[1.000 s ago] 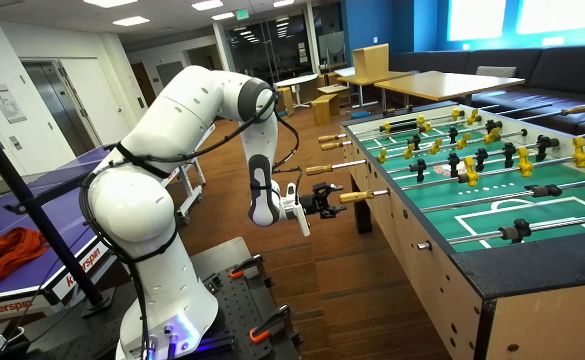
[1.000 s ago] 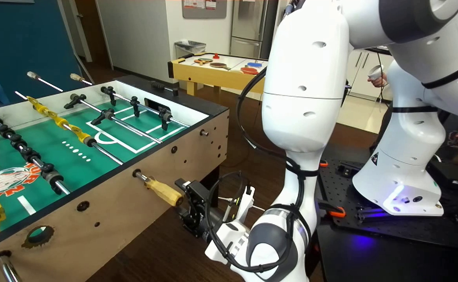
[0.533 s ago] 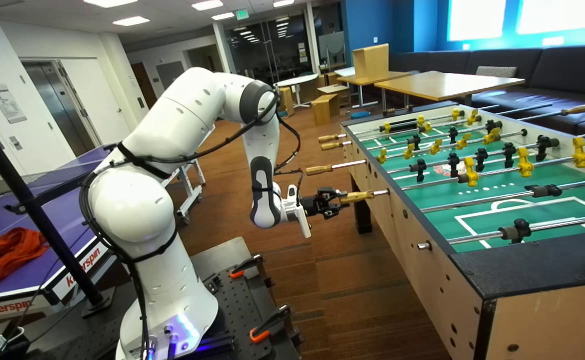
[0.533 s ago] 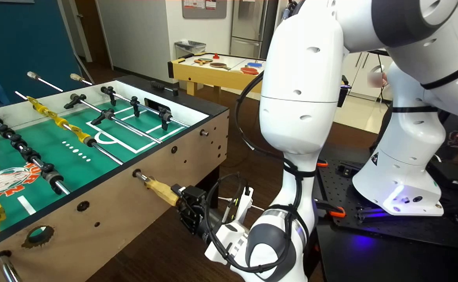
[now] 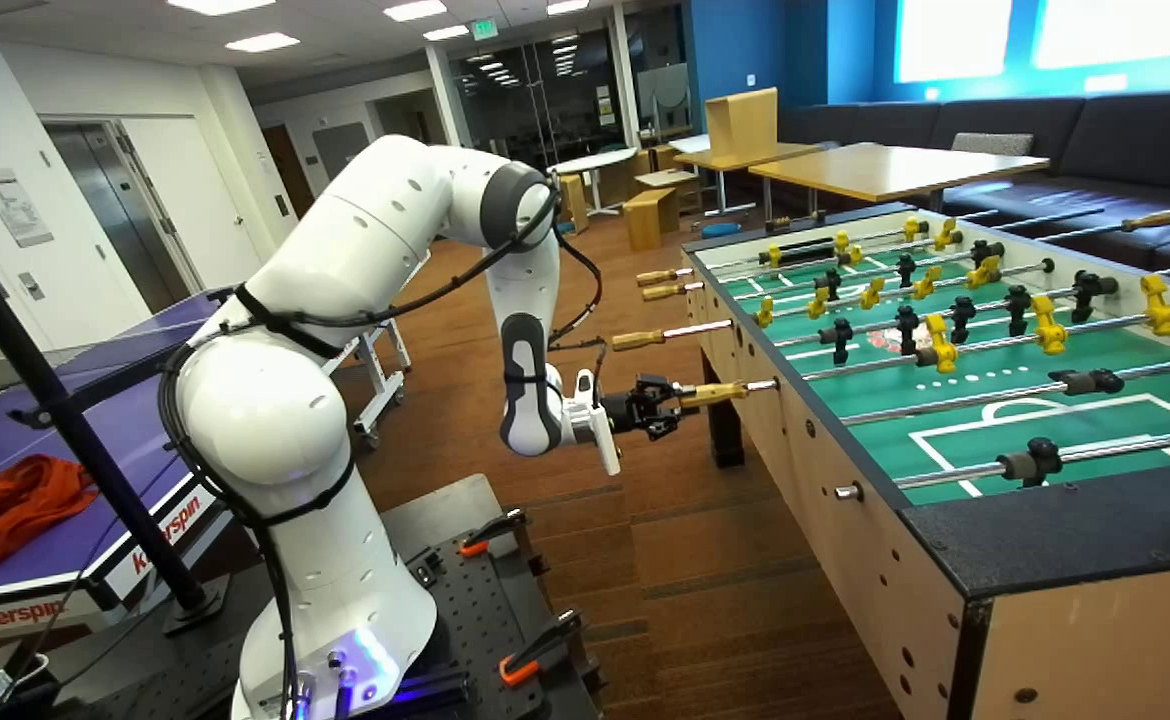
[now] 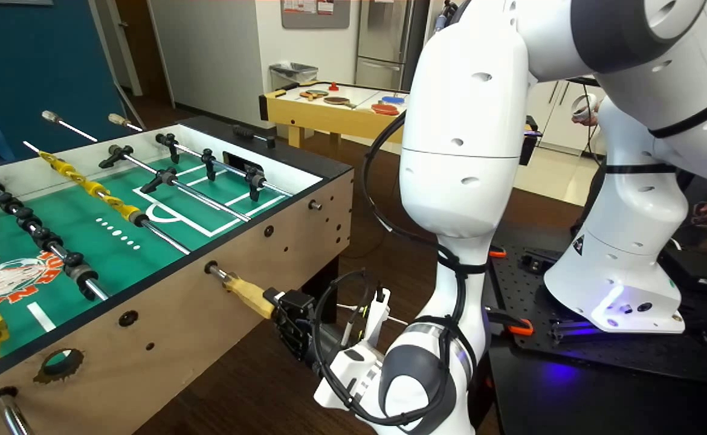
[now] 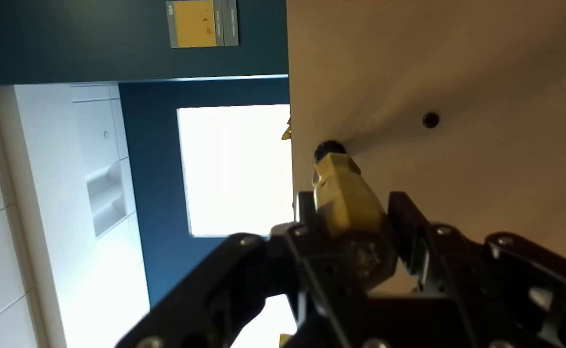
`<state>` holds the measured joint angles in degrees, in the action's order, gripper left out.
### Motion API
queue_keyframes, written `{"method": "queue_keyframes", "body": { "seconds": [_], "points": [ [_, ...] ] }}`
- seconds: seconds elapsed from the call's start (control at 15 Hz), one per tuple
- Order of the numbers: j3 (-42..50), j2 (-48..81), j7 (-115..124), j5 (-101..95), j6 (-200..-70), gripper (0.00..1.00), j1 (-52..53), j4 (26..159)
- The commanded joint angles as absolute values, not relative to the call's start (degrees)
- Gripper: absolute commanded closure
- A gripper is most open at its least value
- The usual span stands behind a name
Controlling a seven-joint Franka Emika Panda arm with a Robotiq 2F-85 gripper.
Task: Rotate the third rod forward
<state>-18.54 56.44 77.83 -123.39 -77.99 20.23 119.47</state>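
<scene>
The foosball table (image 5: 880, 575) stands with one long side panel (image 7: 457, 58) facing your Panda arm (image 5: 355, 265). The third rod (image 5: 995, 344), strung with yellow player figures (image 5: 1049, 325), crosses that table, third from the close end in an exterior view, and comes out through the panel toward the arm. Your Robotiq gripper (image 7: 353, 212) appears clamped on the outer end of the rod's wooden handle (image 5: 715, 393). In the wrist view the black fingers (image 7: 306, 208) flank it, one on each side; firm contact on both cannot be certified.

Governing relation: the handle lies straight ahead of the gripper, its long axis nearly in line with the gripper's own in both exterior views. Judged accordingly, you should turn the rod by rolling the wrist, with little sideways travel. The wrist view shows the handle running obliquely away to a black bushing (image 7: 329, 149), so a small skew is possible; binding there, or slipping off the short hold, is the risk to watch. Which roll direction counts as forward cannot be determined.
</scene>
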Motion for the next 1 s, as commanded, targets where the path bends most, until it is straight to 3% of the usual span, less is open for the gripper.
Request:
{"method": "queue_keyframes", "body": {
  "seconds": [0.0,0.93],
  "points": [
    [-19.99,53.82,67.12,-122.65,-83.46,0.84,18.78,119.97],
    [-20.57,52.47,22.86,-117.56,-86.97,0.84,18.79,119.19]
  ]
}}
